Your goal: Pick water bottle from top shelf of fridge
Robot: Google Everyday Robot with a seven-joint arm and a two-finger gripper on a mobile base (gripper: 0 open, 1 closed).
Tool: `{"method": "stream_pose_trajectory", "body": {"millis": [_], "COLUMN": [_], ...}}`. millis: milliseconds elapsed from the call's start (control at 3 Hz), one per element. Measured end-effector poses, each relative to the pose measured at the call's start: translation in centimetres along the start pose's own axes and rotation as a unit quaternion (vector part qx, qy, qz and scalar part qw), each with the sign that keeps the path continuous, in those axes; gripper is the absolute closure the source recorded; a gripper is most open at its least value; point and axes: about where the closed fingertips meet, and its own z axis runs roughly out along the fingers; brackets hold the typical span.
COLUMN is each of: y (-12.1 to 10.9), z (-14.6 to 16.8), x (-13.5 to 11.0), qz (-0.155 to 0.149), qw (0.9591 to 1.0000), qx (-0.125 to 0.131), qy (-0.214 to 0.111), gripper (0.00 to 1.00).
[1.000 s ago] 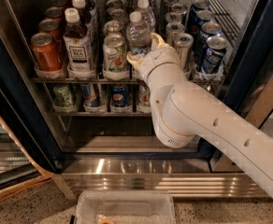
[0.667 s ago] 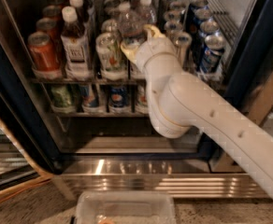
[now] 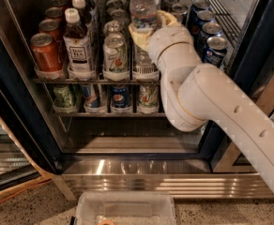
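Observation:
The fridge stands open in front of me, with a dark frame and a shiny steel base. Its top shelf is a wire rack with rows of cans and bottles. My gripper, with pale yellow fingers, is shut around the lower body of the water bottle. The clear bottle is upright and raised above its row in the middle of the shelf. Its cap is cut off by the top edge. Another clear bottle stands in the front cup below it. My white arm reaches in from the right.
A white-capped tea bottle, a red can and a green-and-white can stand left of the gripper. Blue cans are on its right. Short cans fill the lower rack. A clear plastic bin lies on the floor.
The gripper has closed on the water bottle and raised it out of its row. The view has not shifted, so the shelf sits the same in the frame.

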Motion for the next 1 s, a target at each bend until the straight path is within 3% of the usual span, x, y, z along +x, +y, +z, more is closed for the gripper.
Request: {"method": "stream_pose_trajectory", "body": {"millis": [333,667,1000], "y": [-3.0,-4.3,-5.3], "z": [-2.5,-6.6,-7.9], "x": [-2.2,-3.4,-3.5], "qz": [0.077,0.08,0.109], "qw": [0.9968,0.9961,0.993], "qx": [0.003,-0.022,-0.033], "qy": [-0.021,-0.031,-0.034], "gripper": [1.0,1.0,1.0]}}
